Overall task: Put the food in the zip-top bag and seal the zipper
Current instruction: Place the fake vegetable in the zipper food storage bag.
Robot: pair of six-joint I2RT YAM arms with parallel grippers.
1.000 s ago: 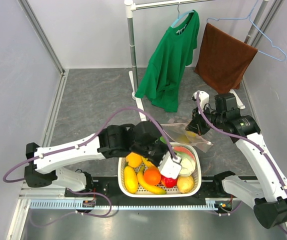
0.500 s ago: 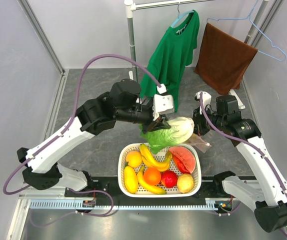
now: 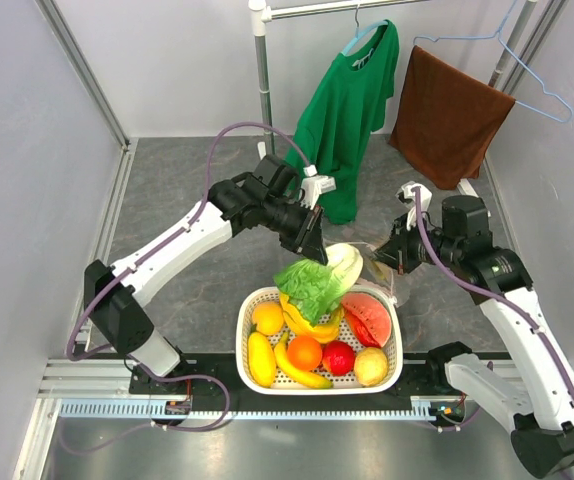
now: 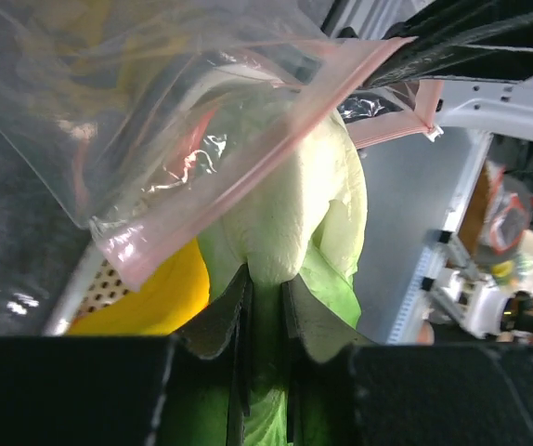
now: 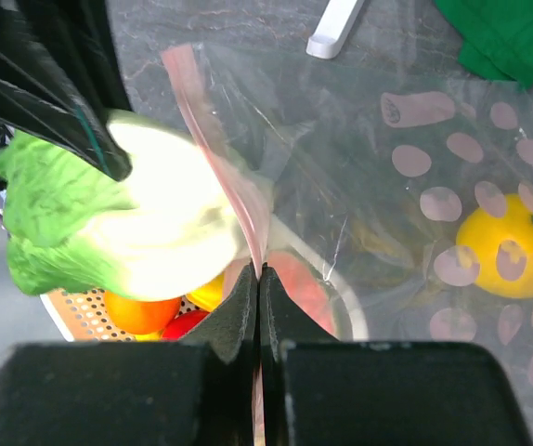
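We see the cabbage held above the white basket. Its long axis slants from the leafy green end at lower left to the pale end at upper right, which noses into the mouth of the zip-top bag. The left arm reaches forward and angles down, with the left gripper clamped on the cabbage's middle. The right arm leans in from the side, and the right gripper is pinched tight on the pink zipper. A yellow fruit lies inside the dotted bag.
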